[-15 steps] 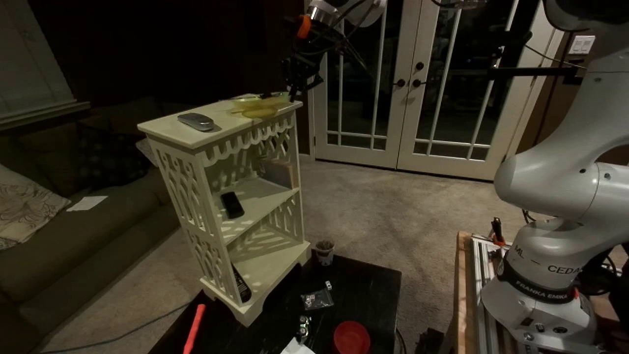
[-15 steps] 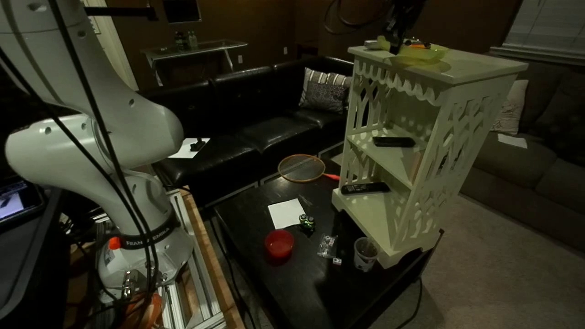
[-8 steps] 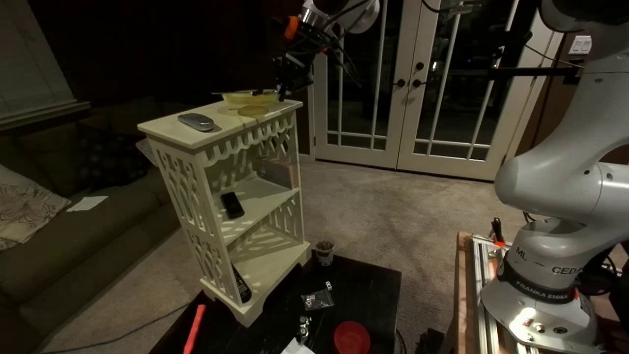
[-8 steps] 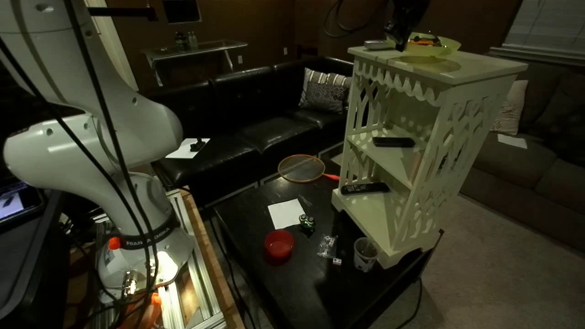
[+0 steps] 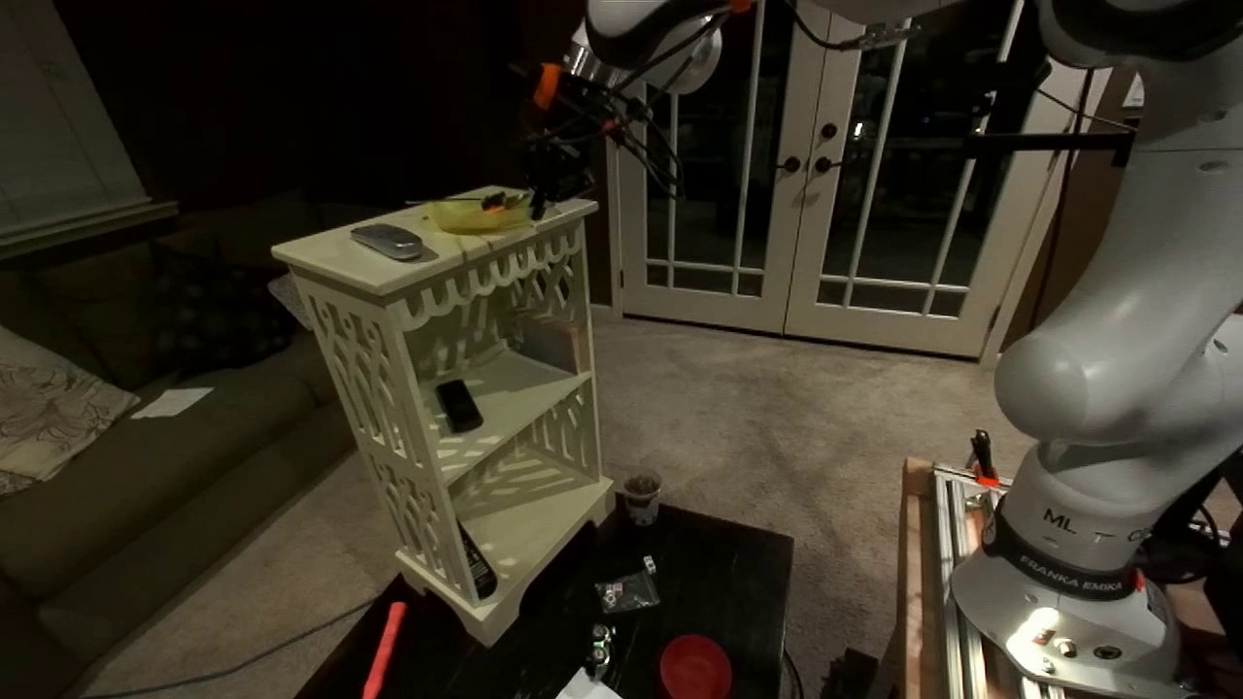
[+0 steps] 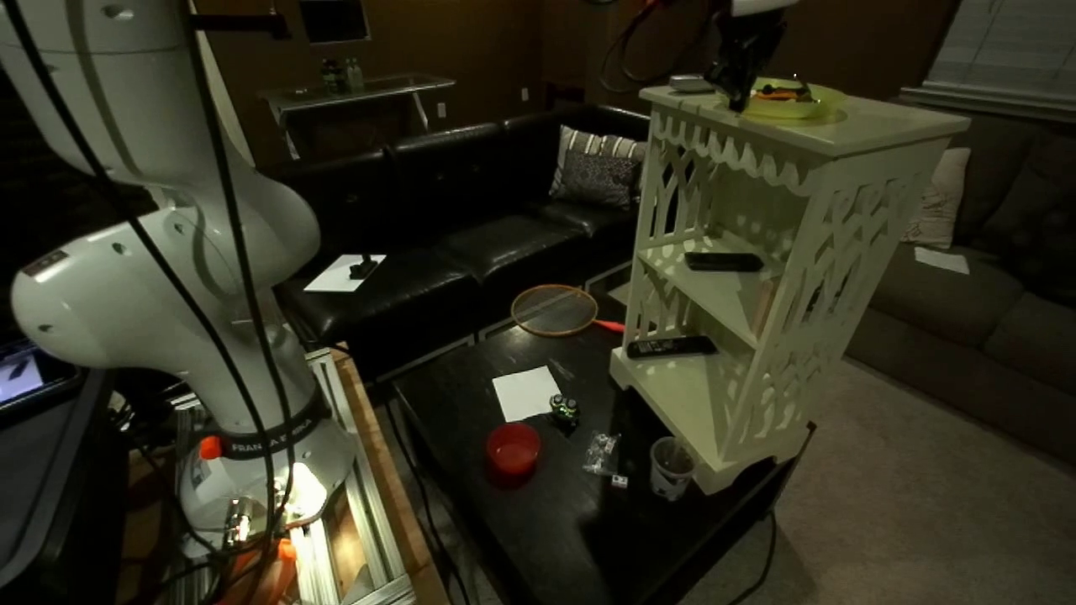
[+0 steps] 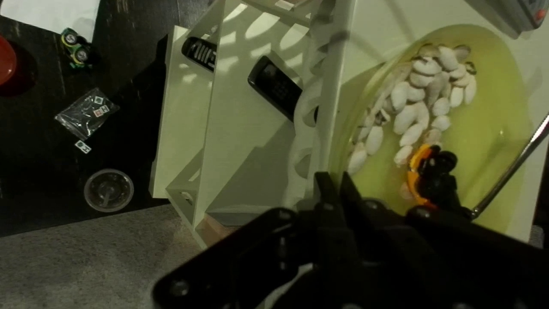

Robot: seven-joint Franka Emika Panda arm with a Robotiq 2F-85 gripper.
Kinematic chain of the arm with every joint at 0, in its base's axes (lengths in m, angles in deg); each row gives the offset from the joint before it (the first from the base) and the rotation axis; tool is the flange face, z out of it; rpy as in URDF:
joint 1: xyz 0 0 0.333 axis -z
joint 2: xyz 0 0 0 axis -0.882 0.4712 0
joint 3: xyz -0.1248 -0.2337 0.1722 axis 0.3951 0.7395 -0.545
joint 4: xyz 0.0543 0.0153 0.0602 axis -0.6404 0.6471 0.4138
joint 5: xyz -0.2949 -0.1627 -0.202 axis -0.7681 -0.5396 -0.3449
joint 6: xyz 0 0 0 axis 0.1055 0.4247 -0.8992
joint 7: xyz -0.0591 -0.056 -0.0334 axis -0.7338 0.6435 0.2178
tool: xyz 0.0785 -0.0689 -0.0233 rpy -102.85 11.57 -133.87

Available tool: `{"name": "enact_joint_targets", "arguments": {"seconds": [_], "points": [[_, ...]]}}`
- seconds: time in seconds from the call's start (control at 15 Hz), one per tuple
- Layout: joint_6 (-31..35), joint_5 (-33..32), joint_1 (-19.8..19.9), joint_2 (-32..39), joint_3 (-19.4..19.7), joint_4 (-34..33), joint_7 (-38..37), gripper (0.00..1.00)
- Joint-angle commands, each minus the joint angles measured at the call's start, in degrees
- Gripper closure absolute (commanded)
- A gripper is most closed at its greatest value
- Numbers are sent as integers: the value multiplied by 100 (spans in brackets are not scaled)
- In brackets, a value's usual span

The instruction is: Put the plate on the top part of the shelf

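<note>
The pale yellow-green plate [image 5: 456,219] is at the top of the cream-white shelf [image 5: 335,245], near its front edge; it shows in an exterior view too [image 6: 828,102], above the same shelf [image 6: 895,126]. It is level. I cannot tell whether it touches the surface. In the wrist view the plate [image 7: 493,111] holds many white shell-like pieces, an orange and black item [image 7: 429,176] and a metal rod [image 7: 514,165]. My gripper [image 7: 334,176] is shut on the plate's rim, one finger each side. The gripper also shows in both exterior views [image 5: 538,204] [image 6: 736,101].
A grey oblong object [image 5: 388,240] lies on the shelf top beside the plate. A dark phone-like item [image 5: 458,405] is on the middle tier and a remote [image 6: 671,346] on the bottom tier. A cup [image 6: 672,467] and red bowl [image 6: 513,449] stand on the black table [image 6: 504,521].
The gripper has carried the plate over the shelf top, away from the front right corner, levelled it and lowered it. The plate and its shadow are now close together.
</note>
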Motion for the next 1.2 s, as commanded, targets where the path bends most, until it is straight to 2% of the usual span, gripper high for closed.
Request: {"name": "enact_joint_targets", "arguments": {"seconds": [0.0, 0.07, 0.13, 0.2, 0.27, 0.4, 0.53, 0.67, 0.73, 0.93, 1.0, 1.07, 1.13], "points": [[351, -315, -1584, 130, 1519, -303, -332, 99], [410, -338, -2049, 146, 1990, -357, -362, 99], [445, -606, -1537, 266, 1401, -409, -552, 99], [385, -351, -2748, 172, 2710, -484, -376, 70], [340, -323, -2954, 159, 2935, -531, -338, 69], [96, -159, -3725, 97, 3828, -694, -83, 57], [-184, -94, -4133, -15, 4367, -831, 218, 43], [-676, 260, -4315, -189, 4714, -1024, 873, 29], [-1036, 500, -3858, -333, 4339, -1082, 1520, 22], [-1863, 968, -3581, -812, 4483, -1098, 2787, 0], [-2118, 1139, -3490, -966, 4549, -1070, 3217, 0], [-2310, 1300, -3925, -1130, 5151, -1025, 3650, 0], [-2488, 1423, -3920, -1274, 5304, -964, 4089, 0]]}}
